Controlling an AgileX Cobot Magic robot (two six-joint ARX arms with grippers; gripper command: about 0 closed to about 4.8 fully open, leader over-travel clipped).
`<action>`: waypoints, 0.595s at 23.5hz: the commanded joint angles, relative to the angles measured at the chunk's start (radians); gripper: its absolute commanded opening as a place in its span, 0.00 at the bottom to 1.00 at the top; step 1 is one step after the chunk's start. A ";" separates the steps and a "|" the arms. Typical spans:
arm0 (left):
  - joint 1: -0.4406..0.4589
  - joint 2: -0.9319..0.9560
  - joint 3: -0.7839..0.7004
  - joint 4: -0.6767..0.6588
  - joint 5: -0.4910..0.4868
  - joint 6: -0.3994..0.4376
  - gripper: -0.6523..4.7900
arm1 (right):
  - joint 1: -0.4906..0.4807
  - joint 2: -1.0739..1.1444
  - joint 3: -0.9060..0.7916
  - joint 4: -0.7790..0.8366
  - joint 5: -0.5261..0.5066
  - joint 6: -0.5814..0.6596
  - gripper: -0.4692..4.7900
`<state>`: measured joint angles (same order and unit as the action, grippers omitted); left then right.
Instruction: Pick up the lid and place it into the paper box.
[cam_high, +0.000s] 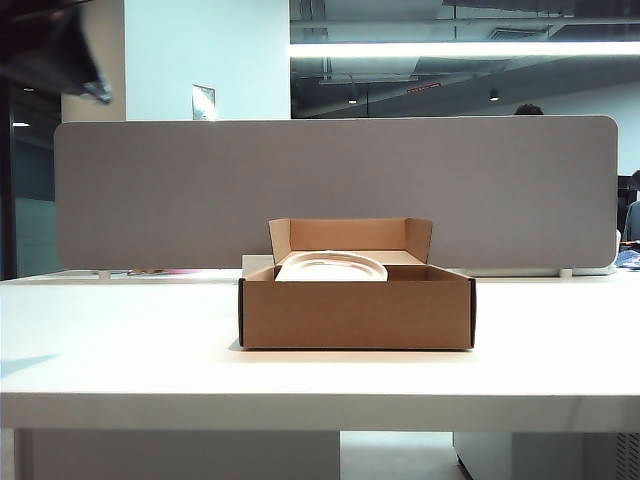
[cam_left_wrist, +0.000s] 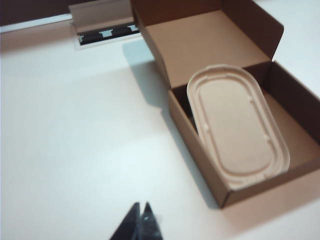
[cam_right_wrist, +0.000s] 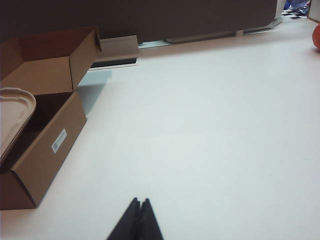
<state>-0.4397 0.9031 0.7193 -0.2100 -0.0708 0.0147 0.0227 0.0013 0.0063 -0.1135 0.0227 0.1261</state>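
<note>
The lid (cam_left_wrist: 237, 127) lies tilted inside the paper box (cam_left_wrist: 200, 145), one edge propped on the wall. Left end effector (cam_left_wrist: 140, 209) and right end effector (cam_right_wrist: 140, 201) are pressed together, empty, above the bench (cam_high: 120, 330). Retract clear; avoid nudging the box.

A white table (cam_high: 120, 340) filled the foreground, backed by a long grey partition screen (cam_high: 150, 190) on small feet. Behind it rose a pale wall panel (cam_high: 170, 50), and a bright strip light (cam_high: 460, 48) ran under a dark, open ceiling.
</note>
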 joint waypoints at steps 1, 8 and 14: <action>-0.002 -0.136 -0.134 0.013 -0.061 -0.054 0.11 | 0.000 -0.002 -0.006 0.013 0.001 -0.003 0.09; -0.002 -0.243 -0.293 0.010 -0.173 -0.233 0.11 | 0.000 -0.002 -0.006 0.013 0.001 -0.003 0.09; 0.001 -0.425 -0.515 0.192 -0.181 -0.232 0.11 | 0.000 -0.002 -0.006 0.013 0.001 -0.003 0.09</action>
<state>-0.4393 0.4973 0.2276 -0.0765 -0.2470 -0.2150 0.0227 0.0013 0.0063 -0.1139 0.0227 0.1261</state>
